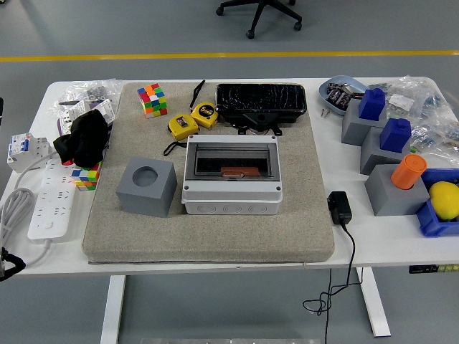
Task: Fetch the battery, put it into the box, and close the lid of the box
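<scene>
Grey box [231, 197] sat mid-mat [215, 236], brownish piece, likely the battery [232, 171], inside it (lid position unclear); left hand [6, 264] at worktop [380, 240] edge, state untellable; press lid evenly.

A coarse, matt beige cloth mat [301, 215] is covering the smooth white desk [380, 244], carrying a pale grey plastic box [231, 197] whose smoky translucent lid [231, 159] is catching a dull sheen.
</scene>
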Action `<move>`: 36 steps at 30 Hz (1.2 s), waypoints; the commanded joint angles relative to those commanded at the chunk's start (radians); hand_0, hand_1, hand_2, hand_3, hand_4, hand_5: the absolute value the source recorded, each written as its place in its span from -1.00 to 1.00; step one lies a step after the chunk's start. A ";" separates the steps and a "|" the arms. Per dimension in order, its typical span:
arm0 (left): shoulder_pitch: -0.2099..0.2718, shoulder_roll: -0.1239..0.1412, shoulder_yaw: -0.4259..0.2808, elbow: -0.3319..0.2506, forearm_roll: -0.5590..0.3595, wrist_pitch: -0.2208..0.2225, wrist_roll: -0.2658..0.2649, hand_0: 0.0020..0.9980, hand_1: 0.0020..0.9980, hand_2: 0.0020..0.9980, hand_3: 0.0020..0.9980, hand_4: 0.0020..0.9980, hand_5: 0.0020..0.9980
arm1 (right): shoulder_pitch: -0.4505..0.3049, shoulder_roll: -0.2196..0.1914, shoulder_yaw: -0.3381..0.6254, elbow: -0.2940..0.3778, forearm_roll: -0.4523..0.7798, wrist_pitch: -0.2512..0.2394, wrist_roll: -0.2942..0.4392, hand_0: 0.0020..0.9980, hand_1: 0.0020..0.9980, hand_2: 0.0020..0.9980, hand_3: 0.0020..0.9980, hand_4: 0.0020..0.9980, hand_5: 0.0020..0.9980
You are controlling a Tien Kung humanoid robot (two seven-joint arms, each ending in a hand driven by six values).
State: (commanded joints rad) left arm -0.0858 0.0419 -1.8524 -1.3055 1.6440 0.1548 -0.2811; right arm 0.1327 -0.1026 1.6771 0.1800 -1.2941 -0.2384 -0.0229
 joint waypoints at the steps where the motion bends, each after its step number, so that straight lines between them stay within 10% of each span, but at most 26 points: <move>1: -0.001 0.002 0.000 0.001 0.002 -0.002 0.003 0.69 0.75 0.71 0.75 1.00 1.00 | 0.002 0.001 0.001 0.000 0.001 0.000 0.001 0.72 0.72 0.66 0.69 1.00 1.00; 3: -0.003 0.004 0.000 0.001 0.007 -0.005 0.008 0.54 0.52 0.44 0.58 1.00 1.00 | 0.003 0.002 -0.001 0.000 0.004 0.002 0.002 0.73 0.72 0.66 0.68 1.00 1.00; 20: -0.014 0.005 0.014 0.002 -0.057 -0.008 0.018 0.40 0.30 0.28 0.33 0.96 0.95 | 0.010 0.004 0.000 0.000 -0.014 0.011 -0.008 0.70 0.66 0.62 0.67 1.00 1.00; 21: -0.014 0.006 0.016 0.003 -0.057 -0.004 0.019 0.02 0.01 0.03 0.16 0.93 0.80 | 0.011 0.005 0.004 0.000 -0.023 0.008 -0.007 0.72 0.62 0.58 0.65 1.00 1.00; 27: -0.011 0.007 0.013 0.009 -0.054 0.001 0.021 -0.11 0.01 0.04 0.10 0.92 0.78 | 0.012 0.003 0.008 0.000 -0.032 0.005 -0.006 0.71 0.62 0.59 0.65 1.00 1.00; 32: -0.007 0.011 0.009 0.015 -0.043 0.002 0.027 -0.11 0.01 0.04 0.10 0.92 0.78 | 0.012 0.001 -0.001 0.000 -0.019 0.007 -0.006 0.71 0.62 0.59 0.65 1.00 1.00; 33: -0.006 0.011 0.007 0.015 -0.038 0.001 0.029 0.55 0.61 0.46 -0.01 0.95 0.77 | 0.012 0.000 -0.004 0.000 -0.016 0.007 -0.005 0.68 0.62 0.59 0.65 1.00 1.00; 36: -0.008 0.013 0.008 0.020 -0.040 -0.005 0.028 0.55 0.61 0.46 -0.01 0.95 0.77 | 0.012 0.000 -0.003 0.000 -0.012 0.010 -0.006 0.68 0.62 0.59 0.65 1.00 1.00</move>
State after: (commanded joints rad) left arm -0.0941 0.0546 -1.8444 -1.2850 1.6045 0.1497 -0.2528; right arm 0.1445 -0.1025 1.6737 0.1800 -1.3063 -0.2282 -0.0288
